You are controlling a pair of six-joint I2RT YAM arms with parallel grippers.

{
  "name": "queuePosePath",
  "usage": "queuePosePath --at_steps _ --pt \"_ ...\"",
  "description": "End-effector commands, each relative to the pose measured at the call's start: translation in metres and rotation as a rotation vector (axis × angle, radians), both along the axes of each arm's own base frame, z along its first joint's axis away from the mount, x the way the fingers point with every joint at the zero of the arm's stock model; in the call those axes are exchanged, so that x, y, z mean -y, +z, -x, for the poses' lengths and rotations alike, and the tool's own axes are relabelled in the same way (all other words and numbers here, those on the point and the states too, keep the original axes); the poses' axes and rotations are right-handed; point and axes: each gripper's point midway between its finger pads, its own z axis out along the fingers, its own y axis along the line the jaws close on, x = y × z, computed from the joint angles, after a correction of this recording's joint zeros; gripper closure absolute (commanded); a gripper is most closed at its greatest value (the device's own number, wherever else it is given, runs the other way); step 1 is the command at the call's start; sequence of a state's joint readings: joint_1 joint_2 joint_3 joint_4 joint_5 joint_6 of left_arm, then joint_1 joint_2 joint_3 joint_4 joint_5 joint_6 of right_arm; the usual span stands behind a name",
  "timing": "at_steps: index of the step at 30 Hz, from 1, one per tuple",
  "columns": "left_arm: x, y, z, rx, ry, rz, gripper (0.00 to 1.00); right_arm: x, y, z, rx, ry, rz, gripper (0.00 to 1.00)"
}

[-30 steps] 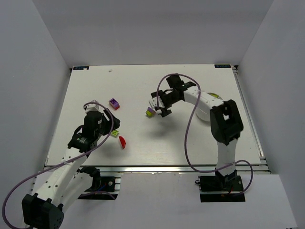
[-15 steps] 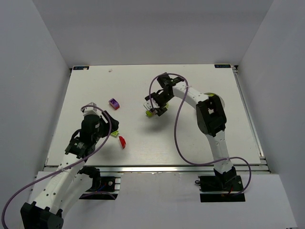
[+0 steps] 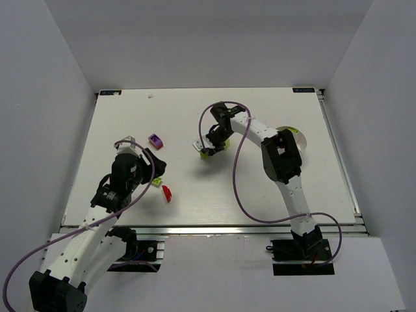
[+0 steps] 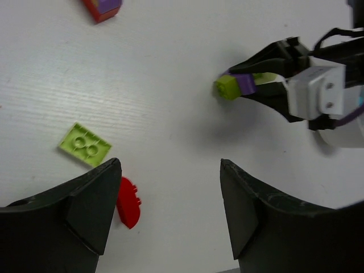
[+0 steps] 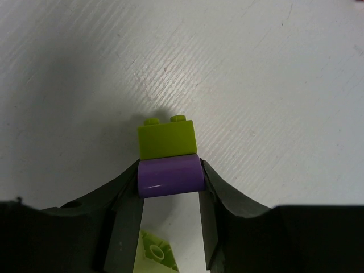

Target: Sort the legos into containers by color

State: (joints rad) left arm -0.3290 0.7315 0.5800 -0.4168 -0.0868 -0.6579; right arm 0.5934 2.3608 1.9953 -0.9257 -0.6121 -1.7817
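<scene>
My right gripper (image 3: 207, 149) is shut on a two-toned lego (image 5: 169, 158), its fingers pressing both sides of the purple half while the lime half sticks out past the tips. The same lego (image 4: 234, 85) rests low on the table at the middle. A lime plate (image 4: 85, 144), a red half-round piece (image 4: 128, 202) and a purple-and-red brick (image 4: 102, 7) lie at the left. My left gripper (image 4: 169, 173) hovers open above bare table beside the red piece. The containers are a white bowl (image 3: 296, 132), mostly hidden behind the right arm.
Another lime plate (image 5: 157, 253) shows between the right fingers, behind the held lego. White walls close in the table on three sides. A purple cable (image 3: 242, 188) loops off the right arm over the table.
The right gripper has moved left and down to the two-toned lego and closed on its purple half. The left arm has shifted only slightly.
</scene>
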Motion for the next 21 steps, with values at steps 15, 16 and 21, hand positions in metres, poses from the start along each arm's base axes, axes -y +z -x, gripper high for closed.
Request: queuePosePath --at_steps 15,16,21 --pt "0.103 0.093 -0.029 0.275 -0.372 0.536 0.17 0.015 0.189 0.073 -0.504 -0.408 -0.318 1.0" --pt "0.108 0.102 -0.031 0.283 -0.38 0.602 0.17 0.02 0.185 0.082 -0.548 -0.422 -0.319 1.0" --pt "0.119 0.125 -0.035 0.308 -0.406 0.775 0.15 0.03 0.234 0.103 -0.532 -0.419 -0.473 1.0"
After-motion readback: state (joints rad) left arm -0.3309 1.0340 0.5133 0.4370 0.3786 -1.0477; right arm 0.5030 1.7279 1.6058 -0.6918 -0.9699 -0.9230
